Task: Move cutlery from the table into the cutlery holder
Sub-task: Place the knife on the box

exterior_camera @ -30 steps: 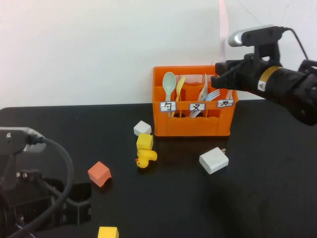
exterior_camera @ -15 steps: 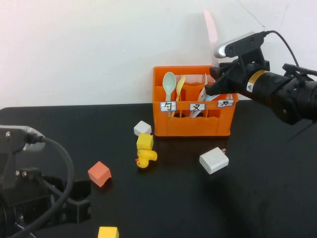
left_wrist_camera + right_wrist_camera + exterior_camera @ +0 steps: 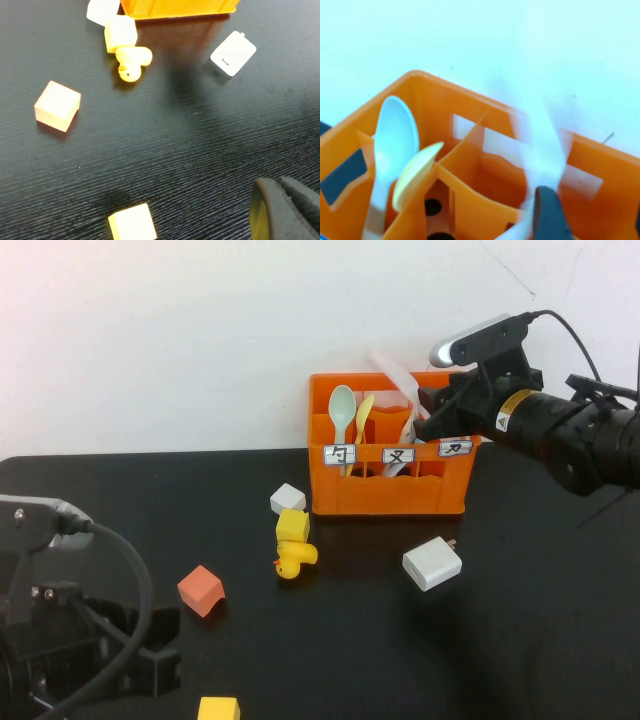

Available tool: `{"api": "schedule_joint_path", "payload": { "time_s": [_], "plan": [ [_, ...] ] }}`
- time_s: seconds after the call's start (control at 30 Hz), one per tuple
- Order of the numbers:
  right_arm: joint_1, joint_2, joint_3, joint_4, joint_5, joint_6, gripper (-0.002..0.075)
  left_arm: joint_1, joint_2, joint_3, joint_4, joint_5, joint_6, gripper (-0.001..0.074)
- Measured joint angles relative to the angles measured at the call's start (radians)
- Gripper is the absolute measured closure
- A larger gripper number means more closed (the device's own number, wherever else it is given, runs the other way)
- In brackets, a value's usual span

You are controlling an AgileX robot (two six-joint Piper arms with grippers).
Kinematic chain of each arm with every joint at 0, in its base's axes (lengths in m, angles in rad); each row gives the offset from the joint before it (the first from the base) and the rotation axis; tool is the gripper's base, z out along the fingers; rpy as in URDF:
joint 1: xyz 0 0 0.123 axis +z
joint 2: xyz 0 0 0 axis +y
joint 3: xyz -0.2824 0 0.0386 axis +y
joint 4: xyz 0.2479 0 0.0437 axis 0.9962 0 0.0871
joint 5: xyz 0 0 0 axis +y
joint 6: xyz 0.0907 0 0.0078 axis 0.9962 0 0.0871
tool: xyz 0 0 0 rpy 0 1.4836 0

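Note:
The orange cutlery holder [image 3: 390, 490] stands at the back of the black table [image 3: 520, 640], with spoons [image 3: 342, 408] and forks [image 3: 427, 430] upright in its compartments. My right gripper [image 3: 427, 412] hovers over the holder's back right corner with its fingers apart. A pale pink knife [image 3: 393, 370] leans to the left over the holder's rim, just off the gripper. In the right wrist view that knife [image 3: 540, 145] is a pale blur beside one finger [image 3: 549, 215], above the compartments [image 3: 485, 175]. My left gripper [image 3: 277, 184] is shut and empty, high over the table at the front left.
A white charger block [image 3: 432, 564] lies in front of the holder. A yellow duck [image 3: 293, 560], a yellow block [image 3: 292, 525] and a white cube [image 3: 287, 499] sit left of it. A salmon cube [image 3: 200, 590] and a yellow cube [image 3: 218, 708] lie nearer my left arm [image 3: 60, 640].
The pink knife stood upright in my right gripper above the holder; the gripper has lowered and opened, and the knife has tipped left and dropped toward the holder. The left arm is unmoved.

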Motion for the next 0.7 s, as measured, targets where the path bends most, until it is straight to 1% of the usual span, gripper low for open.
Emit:
{"api": "schedule_joint_path", "payload": {
  "time_s": [0.13, 0.23, 0.33, 0.37, 0.5, 0.57, 0.6, 0.7],
  "plan": [
    [0.0, -0.002, 0.0, 0.013, 0.0, -0.002, 0.0344, 0.0, 0.0, 0.0, 0.008, 0.0, 0.0, 0.0736],
    [0.0, -0.027, 0.0, 0.013, 0.014, -0.004, 0.0356, 0.003, 0.0, 0.0, 0.008, -0.006, -0.002, 0.0736],
    [0.0, -0.099, 0.0, -0.005, 0.066, -0.028, 0.0426, 0.02, -0.022, 0.0, 0.016, -0.011, -0.009, 0.0736],
    [0.0, -0.134, 0.0, -0.018, 0.099, -0.037, 0.0463, 0.029, -0.035, 0.0, 0.021, -0.013, -0.011, 0.0736],
    [0.0, -0.289, 0.0, -0.074, 0.315, -0.046, 0.0627, 0.072, -0.115, 0.0, 0.086, -0.015, -0.06, 0.0736],
    [0.0, -0.366, 0.011, -0.094, 0.399, -0.047, 0.068, 0.1, -0.175, 0.0, 0.121, -0.015, -0.095, 0.0736],
    [0.0, -0.412, 0.031, -0.104, 0.424, -0.048, 0.0697, 0.112, -0.207, 0.0, 0.138, -0.017, -0.109, 0.0736],
    [0.0, -0.552, 0.146, -0.143, 0.442, -0.048, 0.0719, 0.141, -0.295, 0.0, 0.172, -0.017, -0.135, 0.0736]
  ]
}}
